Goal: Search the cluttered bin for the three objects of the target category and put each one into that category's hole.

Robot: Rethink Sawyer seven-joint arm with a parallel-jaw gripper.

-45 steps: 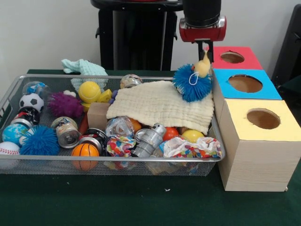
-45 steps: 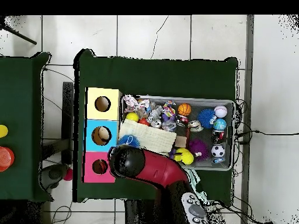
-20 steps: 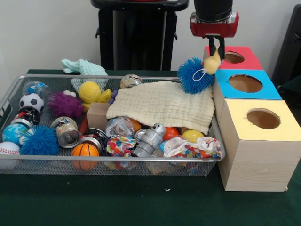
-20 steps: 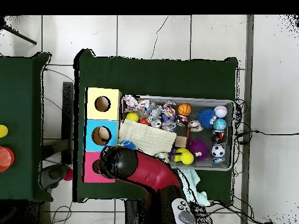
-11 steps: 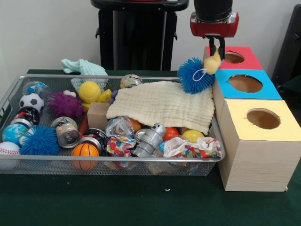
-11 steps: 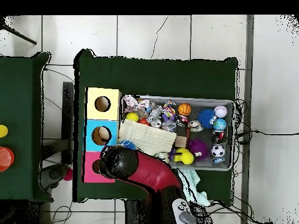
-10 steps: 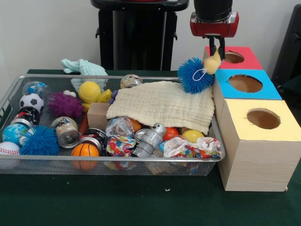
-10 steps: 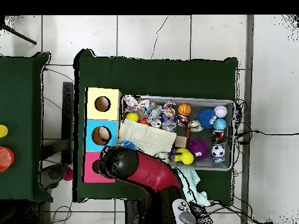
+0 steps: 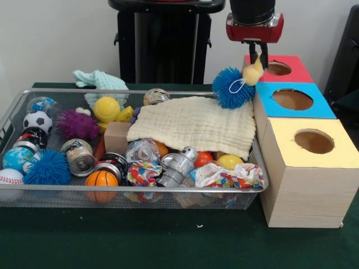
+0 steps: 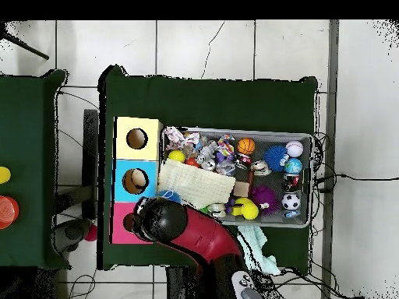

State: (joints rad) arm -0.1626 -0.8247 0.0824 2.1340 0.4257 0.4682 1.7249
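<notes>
The pincer [image 9: 257,60] pinches 1 yellow plush toy [image 9: 252,73] (blue spiky ball [image 9: 233,88] alongside) near the red-surrounded hole [image 9: 279,68].

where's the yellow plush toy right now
In the front view the yellow plush hangs in the tool at upper right, above the bin's far right corner, beside the blue spiky ball and just left of the red hole.

Red and black arm [image 10: 183,226] over the red-surround box [image 10: 121,227], beside the mesh bin [image 10: 313,181].

Plain pale wall [image 9: 56,39], white tiled floor [image 10: 203,47], green-topped table [image 9: 140,241]
</notes>
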